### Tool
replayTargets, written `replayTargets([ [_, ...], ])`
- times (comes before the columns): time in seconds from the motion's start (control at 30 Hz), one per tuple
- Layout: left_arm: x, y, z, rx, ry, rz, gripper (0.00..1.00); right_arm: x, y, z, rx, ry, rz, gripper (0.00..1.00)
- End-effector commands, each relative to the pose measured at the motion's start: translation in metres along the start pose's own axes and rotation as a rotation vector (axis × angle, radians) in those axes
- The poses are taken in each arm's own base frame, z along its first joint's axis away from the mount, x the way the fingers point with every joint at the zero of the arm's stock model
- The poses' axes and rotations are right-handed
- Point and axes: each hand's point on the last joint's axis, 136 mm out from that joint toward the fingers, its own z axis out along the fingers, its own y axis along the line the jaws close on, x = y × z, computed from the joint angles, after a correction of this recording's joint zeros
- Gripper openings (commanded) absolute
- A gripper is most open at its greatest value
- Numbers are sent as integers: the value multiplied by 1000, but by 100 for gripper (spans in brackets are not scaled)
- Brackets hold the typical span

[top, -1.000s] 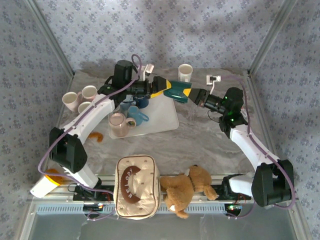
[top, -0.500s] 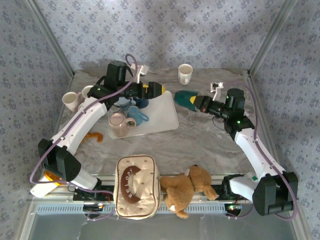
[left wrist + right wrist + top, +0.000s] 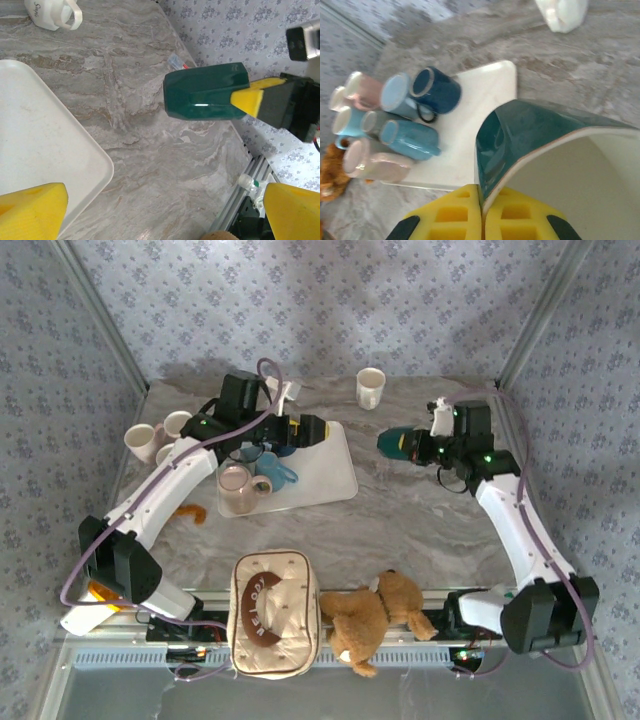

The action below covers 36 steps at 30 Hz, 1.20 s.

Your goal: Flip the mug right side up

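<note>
Above the marbled worktop (image 3: pixel 400 520), beside the white tray (image 3: pixel 335 475), the green mug (image 3: pixel 392 441) is held sideways, rim pinched by the right gripper (image 3: pixel 410 444); the left gripper (image 3: pixel 320 430) is spread wide. Uprighting is not yet done.

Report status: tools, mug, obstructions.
Left tool open, over tray. Right tool shut on green mug at the rim, mug on its side. White cup and tray nearby, both apart from it.

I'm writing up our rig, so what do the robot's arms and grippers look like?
The left arm and right arm have white shells with black joints, each trailed by a purple cable. The left gripper and right gripper carry blocky yellow fingers.
</note>
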Motion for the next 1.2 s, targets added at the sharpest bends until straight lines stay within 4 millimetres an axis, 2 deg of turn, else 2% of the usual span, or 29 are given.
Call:
replayTargets([
  [0.0,5,1,-1,-24,13,28,100,-27,-6,-3,69,-17,-76,0],
  [0.27,16,4,2,-84,56,75,100,-50,-32,31,184,87,-107,0],
  [0.8,22,9,5,-105,49,134,100,-91,-88,128,369,342,-251,0],
  [1.0,22,9,4,-131,-30,224,100,-102,-102,157,391,339,-287,0],
  [1.17,21,9,2,-161,-75,304,100,-103,-102,178,373,332,-390,0],
])
